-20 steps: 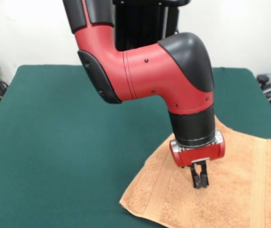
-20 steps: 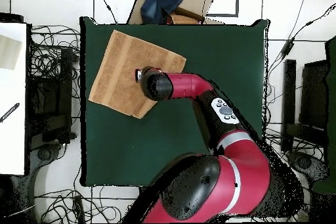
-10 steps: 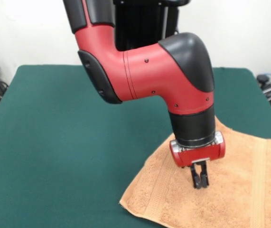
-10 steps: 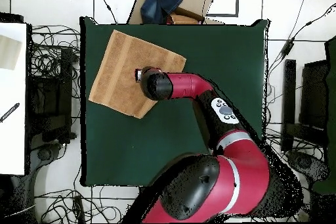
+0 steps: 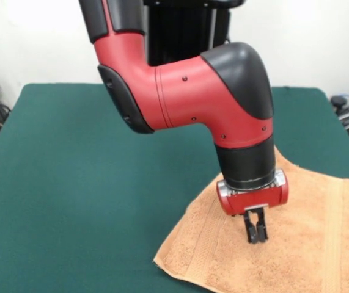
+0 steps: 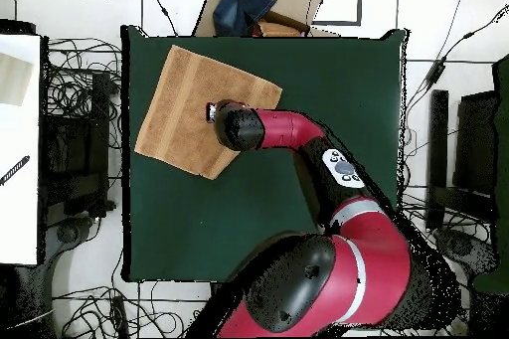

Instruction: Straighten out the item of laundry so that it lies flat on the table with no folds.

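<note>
Front view. Towel [image 5: 296,244] spread open on the desk [image 5: 82,177], at the near right corner, set askew to the desk edges. One woven band noted near the left hem, another near the right side. No fold seen in the visible part; near and right portions cut off by the frame. Far corner of the towel partly hidden behind the arm [image 5: 192,91]. Arm bent down from above, wrist pointing straight at the cloth. Gripper [image 5: 256,231] held at a tilt over the towel's left half, jaws drawn close together with only a slit between them, nothing pinched. Tips at or just above the pile; contact could not be told.

Overhead view. Towel [image 6: 184,96] seen whole: a flat rectangle, rotated against the desk [image 6: 328,106] edges, lying in the top left corner of the desk. One corner reaching close to the top edge, another close to the left edge. No creases or turned-over hems made out. Wrist of the arm [image 6: 283,128] sat over the middle of the towel's lower right edge. Gripper [image 6: 211,111] mostly hidden under the wrist; opening not readable here. Rest of the desk bare green felt.
</note>
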Robot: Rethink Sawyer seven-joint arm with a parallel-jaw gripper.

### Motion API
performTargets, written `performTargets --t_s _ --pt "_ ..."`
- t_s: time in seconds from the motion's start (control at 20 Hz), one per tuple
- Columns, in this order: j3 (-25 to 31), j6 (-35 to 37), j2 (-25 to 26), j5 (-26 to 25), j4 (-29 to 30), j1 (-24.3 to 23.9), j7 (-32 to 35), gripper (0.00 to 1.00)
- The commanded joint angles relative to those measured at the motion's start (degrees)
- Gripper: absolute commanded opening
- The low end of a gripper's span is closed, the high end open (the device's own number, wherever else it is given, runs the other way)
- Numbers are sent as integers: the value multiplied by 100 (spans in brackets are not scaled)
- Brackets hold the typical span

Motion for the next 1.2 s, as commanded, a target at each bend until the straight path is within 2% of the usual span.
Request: performTargets --t_s 0.05,0.4,0.65,0.85,1.2 --pt "-407 434 -36 308 -101 -248 778 0" --pt "-364 544 -348 512 56 -253 786 0" --pt "-444 872 -987 729 503 -155 989 0" --pt "-499 904 -1041 805 494 -123 975 0" --pt "-598 594 -776 738 314 -92 841 0"
